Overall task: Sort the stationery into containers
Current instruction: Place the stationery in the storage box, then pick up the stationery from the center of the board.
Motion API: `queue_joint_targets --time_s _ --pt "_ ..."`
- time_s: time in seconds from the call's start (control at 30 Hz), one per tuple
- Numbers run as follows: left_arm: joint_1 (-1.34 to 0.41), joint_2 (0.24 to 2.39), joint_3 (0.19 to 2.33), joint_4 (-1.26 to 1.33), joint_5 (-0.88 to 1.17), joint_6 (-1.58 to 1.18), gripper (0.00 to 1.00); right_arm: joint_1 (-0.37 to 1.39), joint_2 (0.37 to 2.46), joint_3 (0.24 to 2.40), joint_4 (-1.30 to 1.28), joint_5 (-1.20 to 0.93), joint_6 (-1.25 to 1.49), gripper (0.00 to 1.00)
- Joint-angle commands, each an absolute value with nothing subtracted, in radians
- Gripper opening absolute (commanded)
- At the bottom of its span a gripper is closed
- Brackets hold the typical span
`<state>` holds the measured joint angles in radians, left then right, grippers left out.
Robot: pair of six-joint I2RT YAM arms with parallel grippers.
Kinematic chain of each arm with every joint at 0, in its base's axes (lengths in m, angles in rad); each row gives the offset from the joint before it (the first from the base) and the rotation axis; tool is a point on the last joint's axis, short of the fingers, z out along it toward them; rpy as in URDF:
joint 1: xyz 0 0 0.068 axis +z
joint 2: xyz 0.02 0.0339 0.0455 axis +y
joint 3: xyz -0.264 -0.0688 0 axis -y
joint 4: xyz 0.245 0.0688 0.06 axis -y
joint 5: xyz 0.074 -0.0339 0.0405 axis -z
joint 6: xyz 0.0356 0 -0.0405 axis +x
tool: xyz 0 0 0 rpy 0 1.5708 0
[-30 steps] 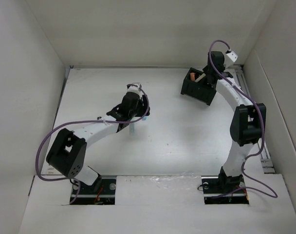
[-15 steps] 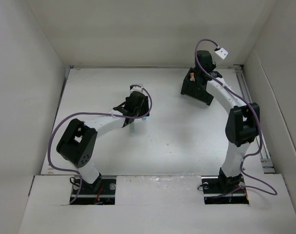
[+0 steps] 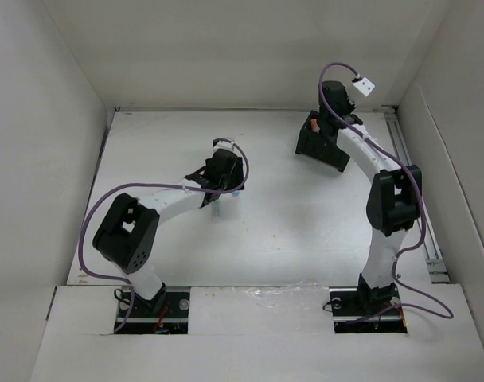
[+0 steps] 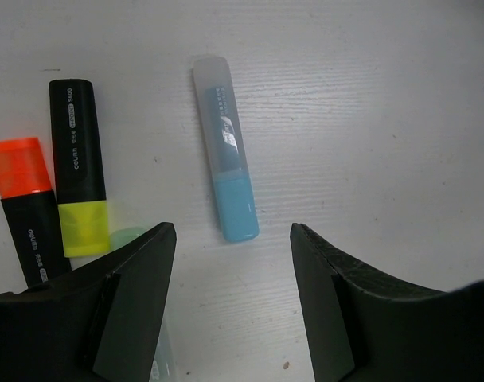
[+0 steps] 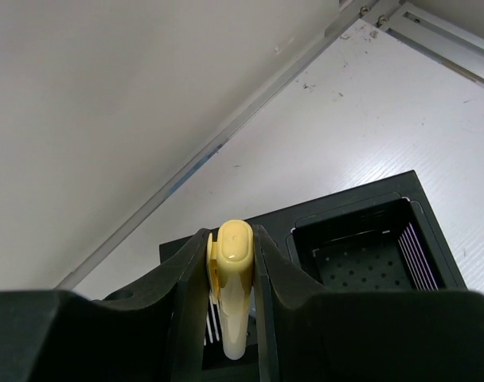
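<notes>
In the left wrist view my left gripper [image 4: 232,263] hangs open above the table, nothing between its fingers. Just beyond its fingertips lies a pastel blue highlighter [image 4: 226,159]. Left of it are a black marker with a yellow end [image 4: 76,167] and a black marker with an orange cap [image 4: 25,203]; a pale green one [image 4: 130,239] peeks out by the left finger. My right gripper [image 5: 231,235] is shut on a pastel yellow highlighter [image 5: 234,278], held upright over the black organiser [image 5: 345,211]. From above, the left gripper [image 3: 220,185] is mid-table and the right gripper [image 3: 325,127] is over the organiser [image 3: 318,150].
The organiser's right compartment [image 5: 369,255] shows only its perforated floor. Something orange [image 3: 314,125] sticks out of the organiser's far left side. White walls enclose the table on three sides, and a metal rail [image 5: 441,36] runs along the right edge.
The right arm shifted slightly left, keeping the yellow highlighter over the organiser, then held still. The left arm's elbow shifted right while its gripper stayed over the markers.
</notes>
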<state>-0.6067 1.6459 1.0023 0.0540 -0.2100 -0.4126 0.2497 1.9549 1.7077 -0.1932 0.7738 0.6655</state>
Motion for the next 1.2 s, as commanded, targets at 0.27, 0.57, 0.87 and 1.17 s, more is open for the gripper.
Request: queue_joint_targets --time_s 0.27,0.57,0.87,1.17 --pt "-0.604 1.684 1.068 0.031 -0.241 -0.403 0.54 0.256 2.011 1.756 -0.212 0.844 0.658 0.25" --pt "-0.604 1.716 1.077 0.021 -0.25 -0.403 0.54 0.287 1.887 1.73 -0.221 0.766 0.67 0.7" --pt "-0.604 1.776 1.109 0.003 -0.29 -0.403 0.44 0.342 1.536 1.424 -0.186 0.597 0.793 0.12" --pt "-0.641 1.847 1.152 -0.003 -0.336 -0.403 0.41 0.443 1.368 1.129 -0.126 0.436 0.844 0.2"
